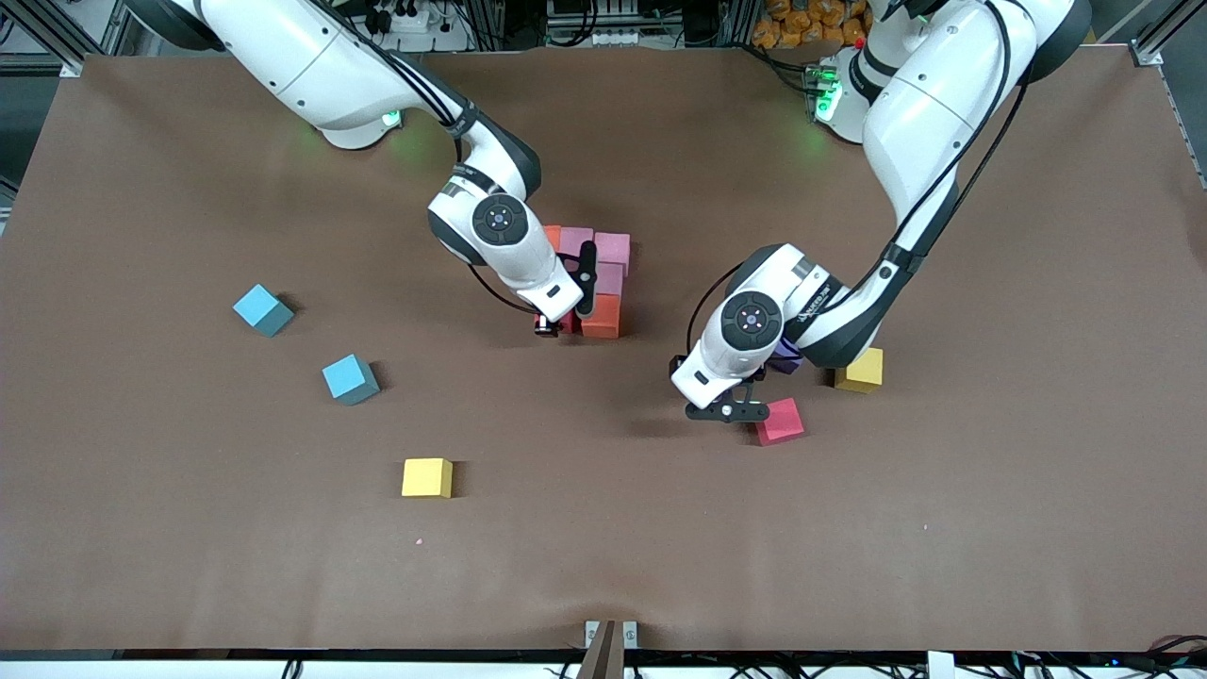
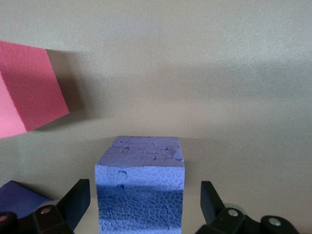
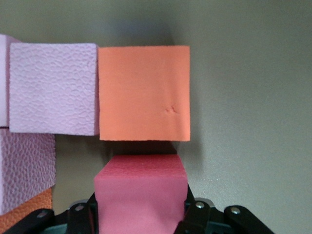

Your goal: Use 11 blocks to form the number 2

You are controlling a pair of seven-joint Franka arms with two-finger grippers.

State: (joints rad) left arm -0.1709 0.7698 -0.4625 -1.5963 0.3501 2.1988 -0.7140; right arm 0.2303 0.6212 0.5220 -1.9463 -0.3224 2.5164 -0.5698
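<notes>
Open brown table (image 1: 603, 547) across the front-camera edge, only 1 yellow cube (image 1: 426, 477) there, 2 light blue cubes (image 1: 351, 379) toward the right arm's end, block cluster (image 1: 603, 283) mid-table crowded by right gripper (image 1: 566, 316), red cube (image 1: 780, 421), yellow cube (image 1: 860, 370) beside left gripper (image 1: 726, 411)

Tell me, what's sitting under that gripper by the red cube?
A purple cube stands on the table between the left gripper's open fingers. From the front, the arm hides most of it.
</notes>
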